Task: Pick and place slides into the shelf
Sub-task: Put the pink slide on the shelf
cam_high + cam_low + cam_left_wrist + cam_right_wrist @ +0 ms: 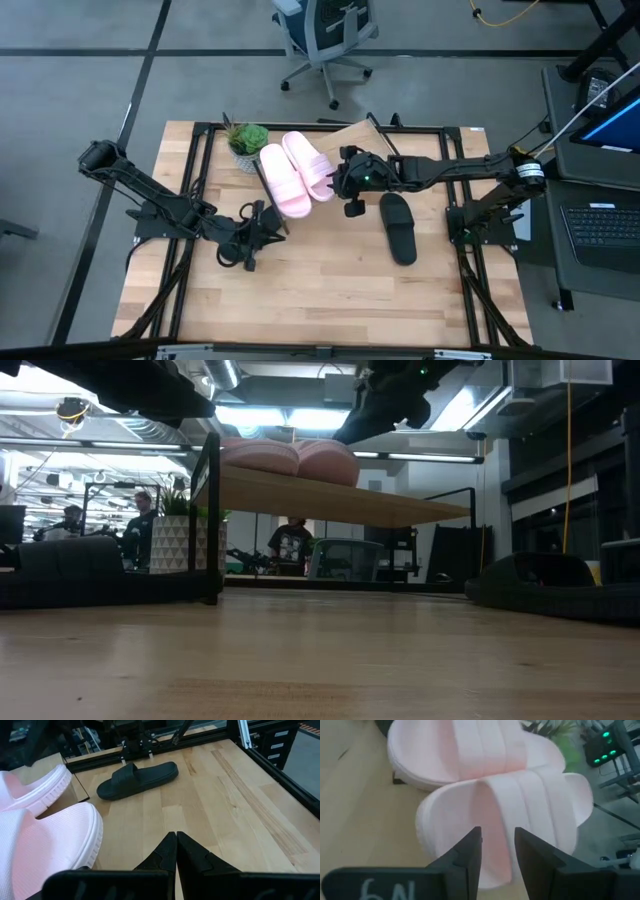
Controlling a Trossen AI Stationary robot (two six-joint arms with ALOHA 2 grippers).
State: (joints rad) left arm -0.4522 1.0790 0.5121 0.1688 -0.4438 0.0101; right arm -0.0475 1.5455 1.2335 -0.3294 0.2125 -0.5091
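Observation:
Two pale pink slides (297,172) lie side by side on the slanted light-wood shelf (358,135), soles on the board; in the low view they (290,457) sit on its upper part (330,502). One black slide (398,228) lies flat on the table right of the shelf, also in the left wrist view (137,779); a second black one shows at the left in the low view. My right gripper (345,187) is open, its fingers over the nearer pink slide's strap (520,795). My left gripper (266,224) is shut, high over the table left of centre. My right gripper is open, with its fingertips (476,837) on either side of the inner edge of the pink slide's strap (495,815), coming from the table's right. I cannot tell whether they touch it.
A small potted green plant (247,140) stands at the shelf's left end, close to the pink slides. The shelf's black wire frame (212,510) rises from the table. Bare wood lies along the near half of the table (330,290). People sit in the room behind (292,542).

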